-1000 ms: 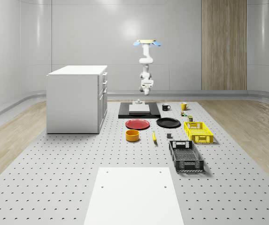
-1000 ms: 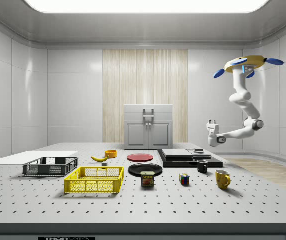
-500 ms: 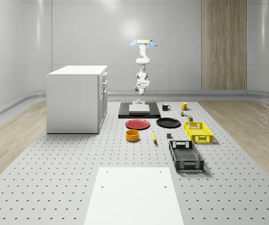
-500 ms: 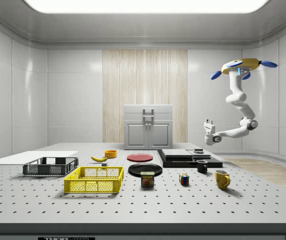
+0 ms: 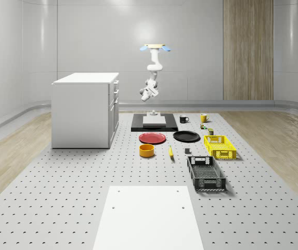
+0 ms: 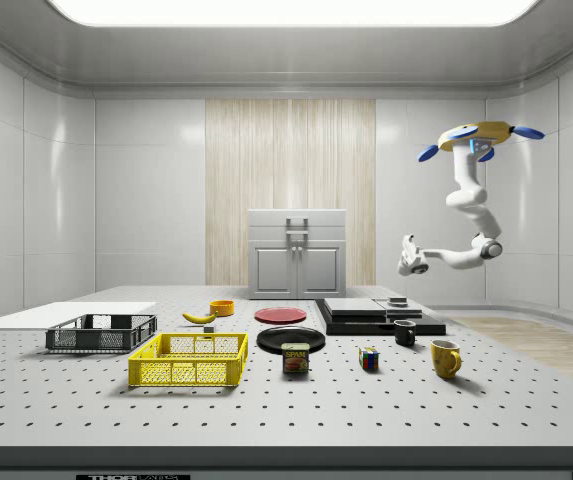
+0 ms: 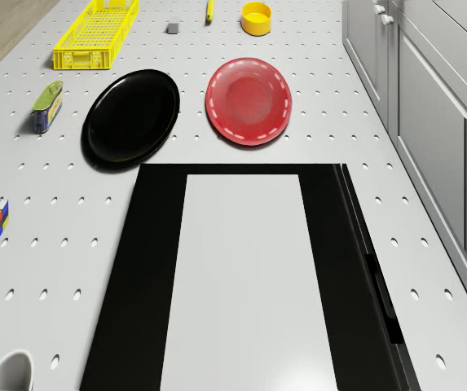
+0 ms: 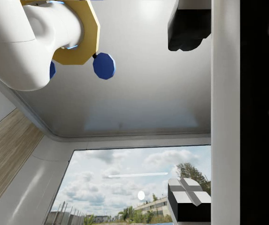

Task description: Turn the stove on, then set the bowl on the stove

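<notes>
The yellow round bowl [image 5: 146, 150] is seen standing upright on the perforated grey table [image 5: 60, 198], well apart from the gripper [image 5: 144, 94]. In the whole-scene view it lies at about six o'clock from the gripper, far below it. In the side view the bowl [image 6: 222, 307] is found at about eight o'clock from the gripper [image 6: 409, 255].

The black flat stove with a pale rectangular top [image 5: 154, 122] is placed between the two: at twelve o'clock from the bowl in the whole-scene view, with the red round plate [image 5: 153, 138] set between bowl and stove. Nothing is carried on the stove [image 7: 241, 277] top.

The gripper is held in the air above the far half of the stove, touching nothing. In the wrist view its black finger pads [image 8: 188, 28] are seen set wide apart, with nothing gripped between them.

The yellow drone with blue rotors [image 5: 153, 47] is seen hovering high above the far end of the stove, at about twelve o'clock from the gripper in the whole-scene view and one o'clock in the side view. The white arm [image 6: 466, 200] is hung bent beneath the drone [image 6: 476, 135].
</notes>
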Robot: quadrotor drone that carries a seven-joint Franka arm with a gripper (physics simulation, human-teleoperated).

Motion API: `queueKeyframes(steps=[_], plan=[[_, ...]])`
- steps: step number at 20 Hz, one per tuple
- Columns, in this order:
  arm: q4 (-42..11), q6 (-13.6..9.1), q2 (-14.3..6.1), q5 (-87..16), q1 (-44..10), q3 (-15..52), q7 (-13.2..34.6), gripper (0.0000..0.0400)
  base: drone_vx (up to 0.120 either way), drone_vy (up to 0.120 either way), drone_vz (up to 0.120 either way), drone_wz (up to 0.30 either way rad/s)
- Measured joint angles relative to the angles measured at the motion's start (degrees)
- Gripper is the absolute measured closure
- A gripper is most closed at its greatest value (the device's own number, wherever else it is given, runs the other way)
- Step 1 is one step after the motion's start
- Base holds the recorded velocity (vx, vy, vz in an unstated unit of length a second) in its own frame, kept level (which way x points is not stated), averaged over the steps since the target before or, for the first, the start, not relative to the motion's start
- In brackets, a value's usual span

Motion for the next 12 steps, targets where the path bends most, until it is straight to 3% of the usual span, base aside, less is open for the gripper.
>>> queueKeyframes(steps=[3,6,9,12], plan=[[-8.99,0.67,-2.0,-17.73,-4.65,10.85,4.19,0.0,0.0,-0.12,0.0,0.0],[-20.29,0.07,-4.5,-37.33,-11.36,21.42,10.73,0.0,0.0,0.0,-0.093,0.0],[-29.56,-2.85,-6.91,-54.25,-20.18,29.88,18.45,0.0,0.027,0.0,-0.12,0.0],[-34.93,-6.93,-9.13,-65.68,-29.38,35.94,25.32,0.0,0.12,0.0,-0.12,0.0]])
